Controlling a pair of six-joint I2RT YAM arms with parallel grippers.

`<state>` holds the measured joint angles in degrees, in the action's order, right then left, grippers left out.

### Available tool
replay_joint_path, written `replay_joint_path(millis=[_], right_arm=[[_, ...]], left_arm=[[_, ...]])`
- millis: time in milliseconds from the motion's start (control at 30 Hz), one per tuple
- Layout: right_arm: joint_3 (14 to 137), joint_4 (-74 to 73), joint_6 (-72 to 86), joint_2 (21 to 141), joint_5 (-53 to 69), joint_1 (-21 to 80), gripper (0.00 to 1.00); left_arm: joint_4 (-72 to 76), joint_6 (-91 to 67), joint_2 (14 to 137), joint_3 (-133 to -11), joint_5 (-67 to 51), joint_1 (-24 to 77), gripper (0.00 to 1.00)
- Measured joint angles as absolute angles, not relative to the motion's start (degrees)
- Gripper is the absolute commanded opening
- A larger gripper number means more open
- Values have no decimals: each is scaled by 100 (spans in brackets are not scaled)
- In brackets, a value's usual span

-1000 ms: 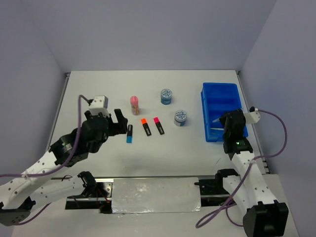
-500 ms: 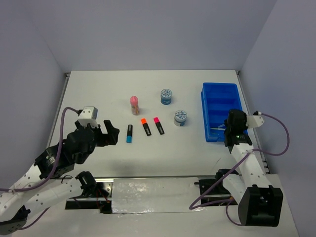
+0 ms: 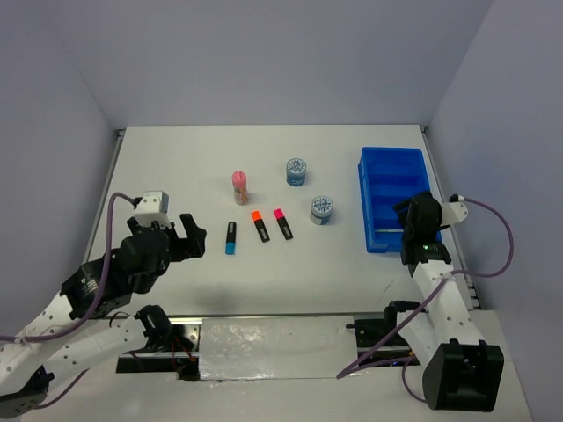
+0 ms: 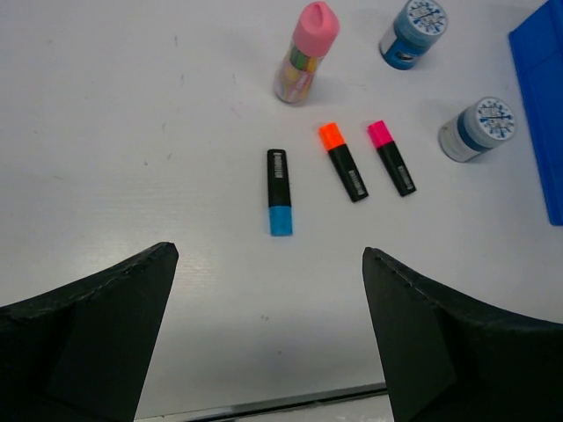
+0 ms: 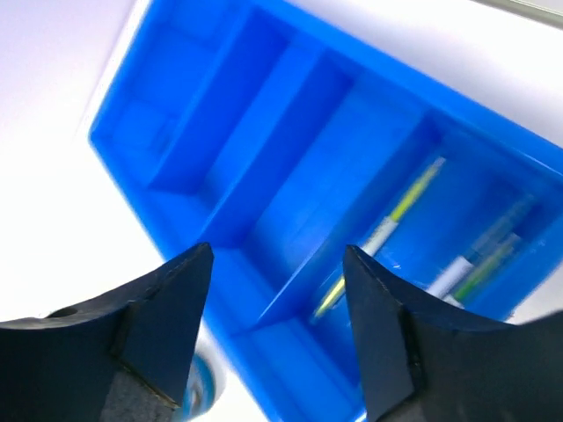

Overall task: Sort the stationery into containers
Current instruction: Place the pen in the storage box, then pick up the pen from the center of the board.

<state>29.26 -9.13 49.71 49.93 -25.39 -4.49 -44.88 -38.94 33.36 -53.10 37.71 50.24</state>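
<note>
The bright blue divided tray (image 3: 391, 180) stands at the right. My right gripper (image 3: 412, 221) hovers open over its near end with nothing between the fingers. In the right wrist view the tray (image 5: 264, 149) fills the frame, and thin pale pens (image 5: 391, 224) lie in one compartment below the gripper (image 5: 277, 257). My left gripper (image 3: 193, 236) is open and empty, left of the blue-capped highlighter (image 3: 230, 237). The orange-capped (image 3: 259, 226) and pink-capped (image 3: 282, 223) highlighters lie beside it. The pink-topped tube (image 3: 239, 186) and two small jars with patterned lids (image 3: 297, 170) (image 3: 322, 208) stand behind.
In the left wrist view the gripper (image 4: 268, 264) looks over the blue (image 4: 279, 203), orange (image 4: 343, 161) and pink (image 4: 391, 157) highlighters, the tube (image 4: 303, 53) and both jars (image 4: 413, 32) (image 4: 477, 128). The tray's edge (image 4: 541, 105) shows at far right.
The right gripper has opened over the tray's near end and the pale pen it carried has left its jaws. The left arm has drawn back toward the near left, still open.
</note>
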Motion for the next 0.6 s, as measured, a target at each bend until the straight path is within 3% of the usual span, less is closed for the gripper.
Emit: replay_joint_path(millis=[67,167,300,400,600], right_arm=[[2985,-910,4729,4770,-2246,-449,78],[3306,-913,4213,4619,-1704,-283,81],[4217,-945,3341,4930,-1262,982,81],[4954,-1037,2698,5527,-974,2156,92],[5756,-1278,1855,7452,-779,3518,93]], left_arm=[[-4606,-4003,3470,-5328,3944,5028,99],[-4919,-4276,3931,-5474,4246,5028,99],[-5015,-4458,4689,-5636,4250,4630,99],[-4838,-4331,5142,-5636,3868,3787,99],[-4611,-3691,5546,-5647,2985,2423,96]])
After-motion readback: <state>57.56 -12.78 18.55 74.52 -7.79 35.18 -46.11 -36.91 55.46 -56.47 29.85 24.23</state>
